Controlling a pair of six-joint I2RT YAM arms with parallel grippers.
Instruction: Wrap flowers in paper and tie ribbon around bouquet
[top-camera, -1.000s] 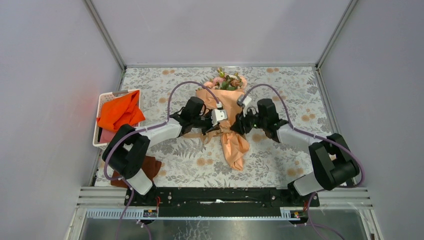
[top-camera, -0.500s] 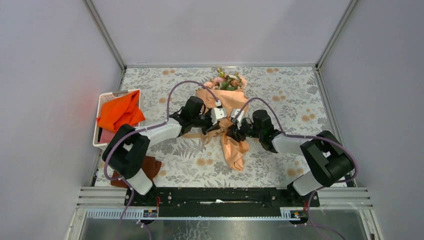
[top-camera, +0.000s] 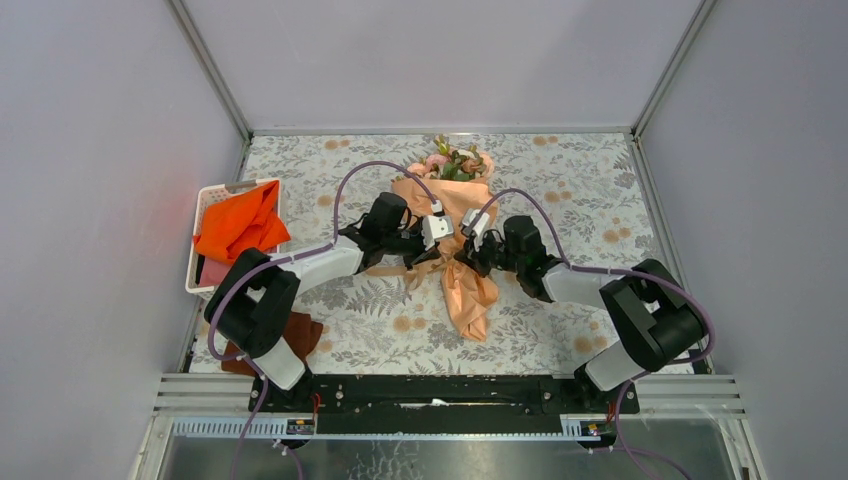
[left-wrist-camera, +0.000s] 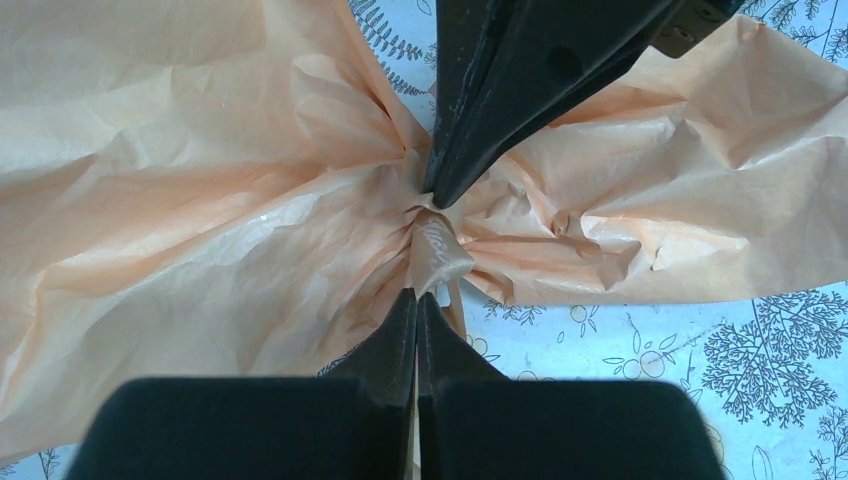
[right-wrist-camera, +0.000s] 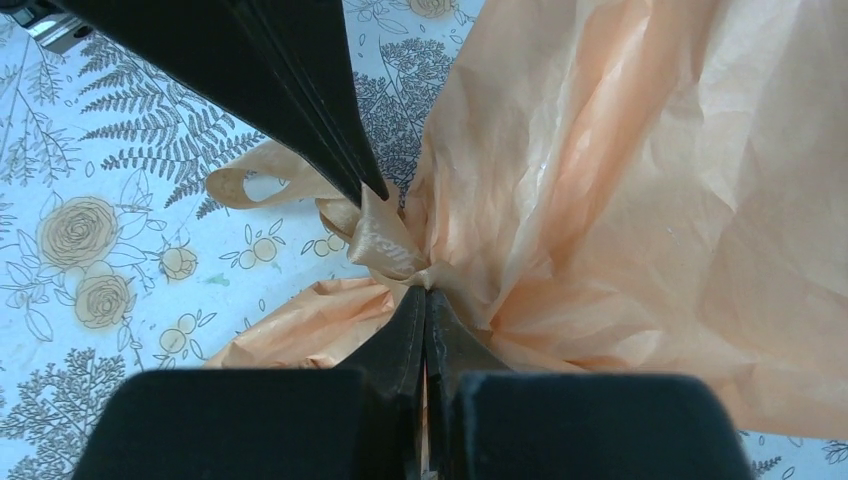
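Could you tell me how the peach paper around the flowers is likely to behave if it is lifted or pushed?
The paper looks thin and floppy: it lies in soft crumpled folds gathered at the ribbon. It is probably light and would likely crease or tear rather than spring back. Pushed, it should bunch up, not roll.

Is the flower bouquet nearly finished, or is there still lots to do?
Nearly! Done: the flowers are wrapped in the paper, which is bunched tight in the middle. Happening now: the left hand and the right hand are both shut on the ribbon at that pinched waist. Left to do: I see no neat bow, so the ribbon probably needs pulling tight and tying.
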